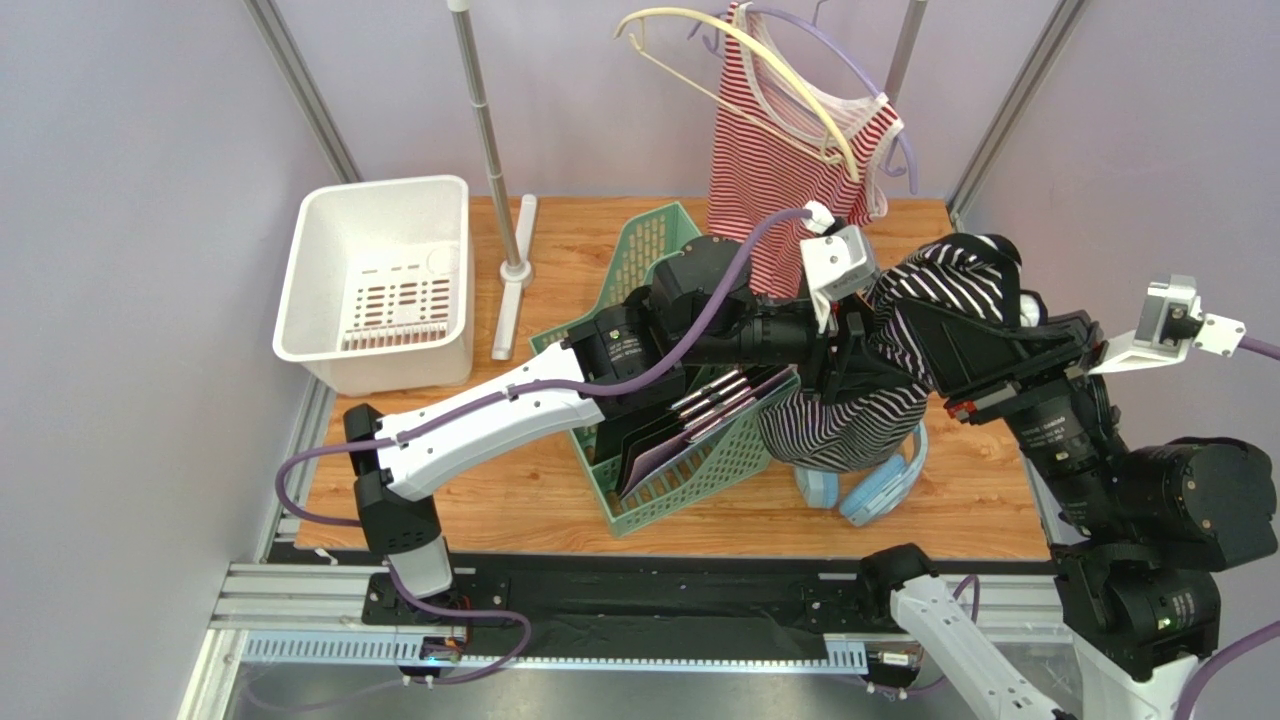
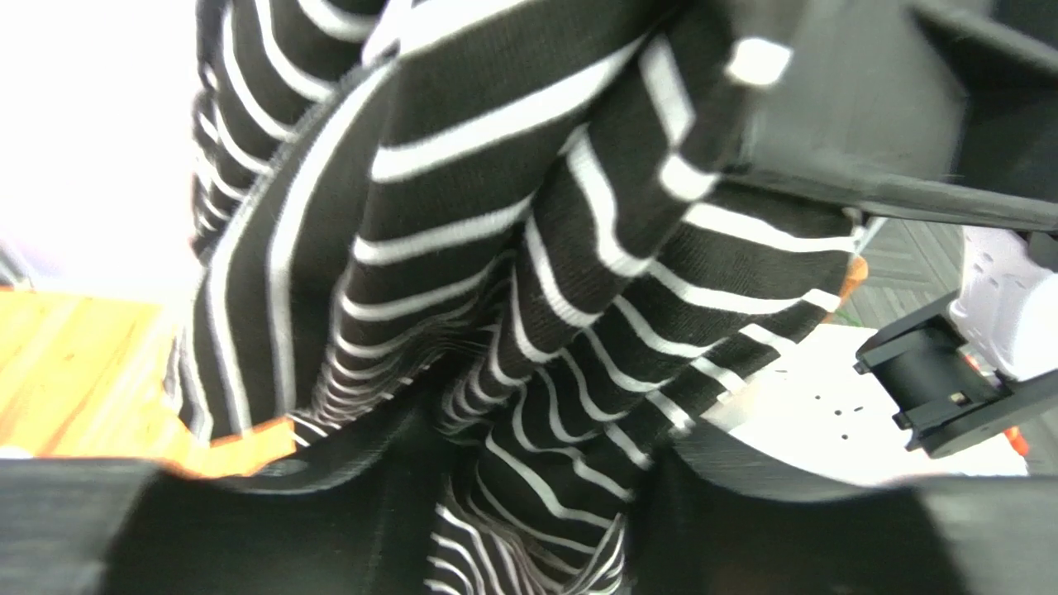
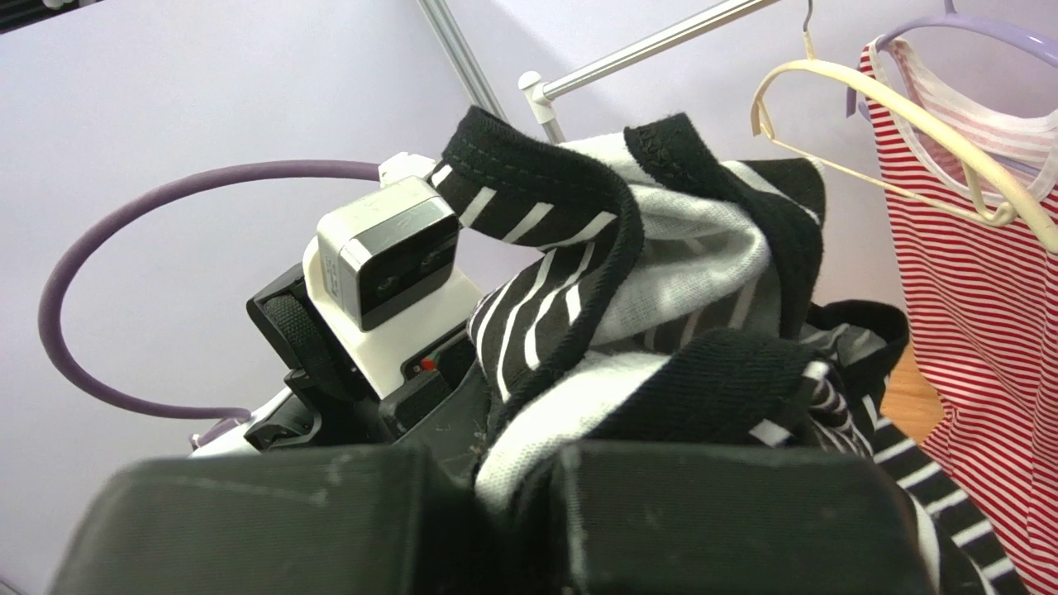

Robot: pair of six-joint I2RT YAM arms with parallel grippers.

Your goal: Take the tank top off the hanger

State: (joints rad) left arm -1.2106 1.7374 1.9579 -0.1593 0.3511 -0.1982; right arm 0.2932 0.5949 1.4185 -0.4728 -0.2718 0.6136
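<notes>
Top external shows the black-striped tank top [image 1: 849, 420] bunched just right of the green basket [image 1: 661, 503], with the right gripper [image 3: 534, 490] pinching it tight and the left gripper [image 2: 540, 533] straddling fabric, its grip unclear; best raise both together, drawing cloth off the blue headphones [image 1: 879, 488] beside the basket.

Top view: even, soft light, sharp, only faint shadows. Left wrist: upper-left corner blown out white, striped garment [image 2: 522, 310] smeared and soft (very near the lens). Right wrist: near foreground out of focus, far background crisp.
</notes>
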